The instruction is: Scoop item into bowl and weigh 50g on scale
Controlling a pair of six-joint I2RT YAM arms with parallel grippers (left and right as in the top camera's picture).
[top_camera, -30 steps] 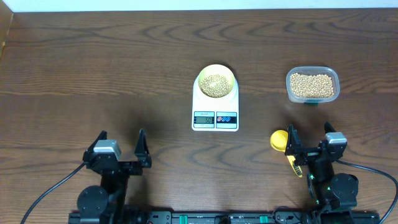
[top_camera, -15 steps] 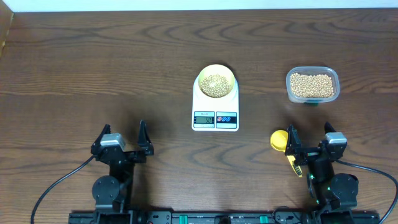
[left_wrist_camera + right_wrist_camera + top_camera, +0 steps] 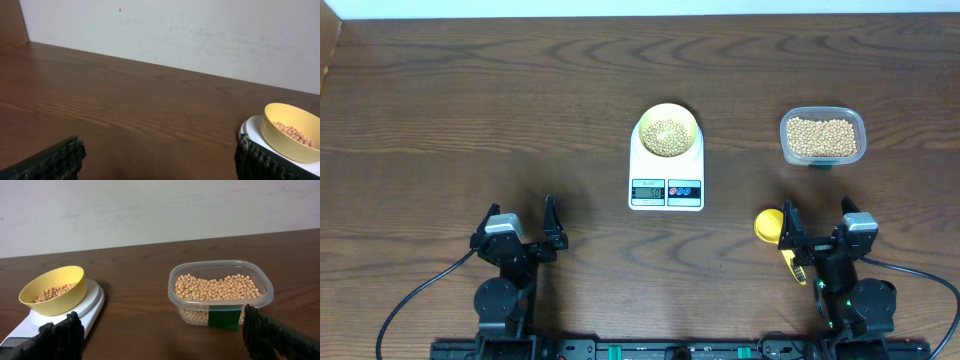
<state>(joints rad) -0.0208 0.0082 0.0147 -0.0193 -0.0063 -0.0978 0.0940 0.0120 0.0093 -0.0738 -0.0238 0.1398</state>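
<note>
The pale yellow bowl (image 3: 667, 131) stands on the white scale (image 3: 666, 190) at the table's middle, with beans (image 3: 666, 134) inside. The left wrist view shows the bowl (image 3: 292, 131) and the scale (image 3: 250, 128) at far right. In the right wrist view the bowl (image 3: 52, 290) and scale (image 3: 92, 302) are at left. My left gripper (image 3: 518, 222) is open and empty near the front edge, with bare table between its fingers (image 3: 160, 155). My right gripper (image 3: 818, 222) is open and empty too (image 3: 160, 330). A yellow scoop (image 3: 769, 223) lies by its left finger.
A clear plastic tub (image 3: 822, 137) full of beans stands at the back right, ahead of my right gripper, and it carries a green label (image 3: 223, 318). A pale wall runs behind the table's far edge.
My left arm has shifted a little to the right and turned straighter near the front edge. The right arm, scoop, bowl and scale have not moved.
</note>
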